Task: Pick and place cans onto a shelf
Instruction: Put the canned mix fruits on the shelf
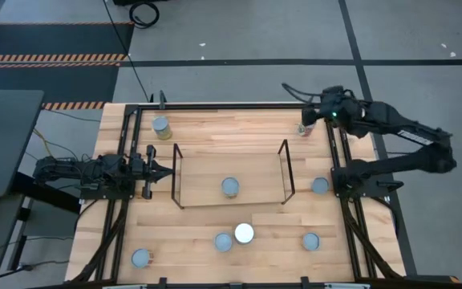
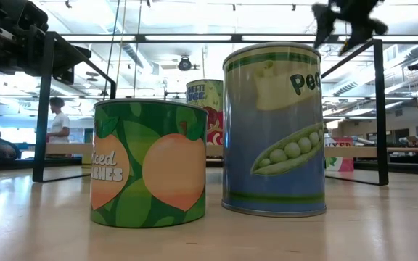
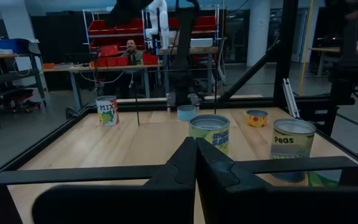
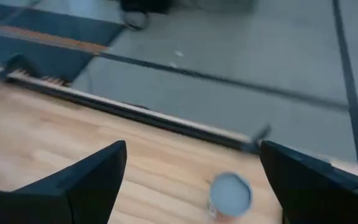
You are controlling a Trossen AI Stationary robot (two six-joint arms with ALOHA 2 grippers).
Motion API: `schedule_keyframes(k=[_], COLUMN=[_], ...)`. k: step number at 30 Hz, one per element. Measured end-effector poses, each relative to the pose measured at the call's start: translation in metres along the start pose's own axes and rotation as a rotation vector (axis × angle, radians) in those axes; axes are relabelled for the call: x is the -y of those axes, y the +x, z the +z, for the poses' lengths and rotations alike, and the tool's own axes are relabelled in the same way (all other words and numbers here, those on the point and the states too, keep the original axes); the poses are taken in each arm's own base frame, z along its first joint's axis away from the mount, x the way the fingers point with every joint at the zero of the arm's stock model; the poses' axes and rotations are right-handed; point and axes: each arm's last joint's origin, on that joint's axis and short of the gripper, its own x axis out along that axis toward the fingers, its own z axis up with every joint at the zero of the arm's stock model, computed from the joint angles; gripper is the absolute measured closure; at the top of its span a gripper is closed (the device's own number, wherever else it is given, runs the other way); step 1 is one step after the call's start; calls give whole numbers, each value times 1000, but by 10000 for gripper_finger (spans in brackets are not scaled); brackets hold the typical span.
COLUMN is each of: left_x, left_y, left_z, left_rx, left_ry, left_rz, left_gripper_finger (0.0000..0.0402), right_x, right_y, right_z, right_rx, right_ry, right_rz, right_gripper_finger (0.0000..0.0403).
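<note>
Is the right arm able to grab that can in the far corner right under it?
Probably yes. The right gripper hangs open above the corner can, and nothing lies between them.

One can upright on shelf; others scattered around.
</note>
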Motion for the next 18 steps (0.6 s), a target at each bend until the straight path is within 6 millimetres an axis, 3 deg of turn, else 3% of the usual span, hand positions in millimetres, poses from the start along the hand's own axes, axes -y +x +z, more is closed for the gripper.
schedule_keyframes(k=[10,18], left_x=[0,0], left_y=[0,0], left_z=[0,0], left_rx=[0,0], left_ry=[0,0], left_rz=[0,0], left_gripper_finger=[390,390], right_x=[14,20], right_y=[103,152], right_z=[-26,-49], right_rx=[-216,-263], right_ry=[169,267], right_rz=[-175,-278], right_gripper_finger=[30,29])
